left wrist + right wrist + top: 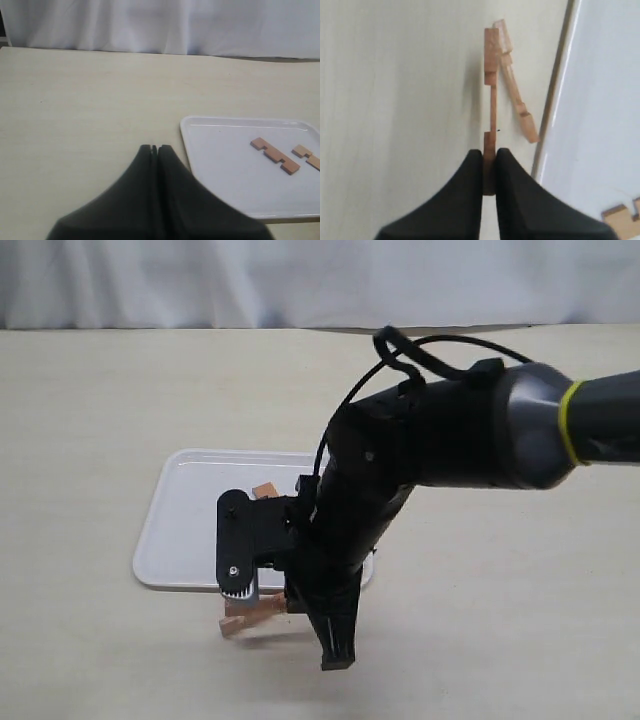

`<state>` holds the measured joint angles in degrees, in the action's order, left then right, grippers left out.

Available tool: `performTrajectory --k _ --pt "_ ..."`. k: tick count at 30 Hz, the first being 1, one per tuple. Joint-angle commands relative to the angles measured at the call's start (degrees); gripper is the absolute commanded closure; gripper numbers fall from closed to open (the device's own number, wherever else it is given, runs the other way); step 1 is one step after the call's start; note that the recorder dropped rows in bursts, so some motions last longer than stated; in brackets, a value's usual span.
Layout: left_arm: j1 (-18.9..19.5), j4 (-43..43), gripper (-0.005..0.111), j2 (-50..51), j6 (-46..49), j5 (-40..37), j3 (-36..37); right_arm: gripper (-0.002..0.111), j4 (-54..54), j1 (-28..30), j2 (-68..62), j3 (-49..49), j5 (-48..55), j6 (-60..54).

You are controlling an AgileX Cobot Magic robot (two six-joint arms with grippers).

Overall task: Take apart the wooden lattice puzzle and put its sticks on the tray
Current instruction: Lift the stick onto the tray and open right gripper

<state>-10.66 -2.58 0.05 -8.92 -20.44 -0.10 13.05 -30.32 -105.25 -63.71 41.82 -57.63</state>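
The lattice puzzle no longer stands as a grid. My right gripper point(490, 152) is shut on the near end of one reddish-brown notched stick point(491, 95), held on edge over the table just outside the tray point(600, 115). A second stick point(517, 97) lies slanted beside it; their far ends only overlap in the right wrist view. The exterior view shows this pair of sticks point(245, 615) below the right gripper point(268, 602) at the white tray's point(185, 510) front edge. Two sticks point(275, 155) point(308, 156) lie flat on the tray point(220, 155). My left gripper point(154, 148) is shut and empty, beside the tray.
The right arm point(450, 435) reaches in from the right and hides the tray's right part. Beige tabletop point(90, 420) surrounds the tray. A white curtain point(300, 280) hangs behind the table's far edge.
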Motion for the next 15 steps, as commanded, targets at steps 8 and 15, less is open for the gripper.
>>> performTrajectory --k 8,15 --pt "-0.09 0.11 0.107 -0.05 -0.02 0.68 0.1 0.104 1.32 2.19 0.22 -0.21 -29.79 9.36" --pt "-0.09 0.0 0.107 -0.05 -0.02 0.53 0.1 0.093 1.49 2.19 -6.58 -0.31 -39.74 16.19"
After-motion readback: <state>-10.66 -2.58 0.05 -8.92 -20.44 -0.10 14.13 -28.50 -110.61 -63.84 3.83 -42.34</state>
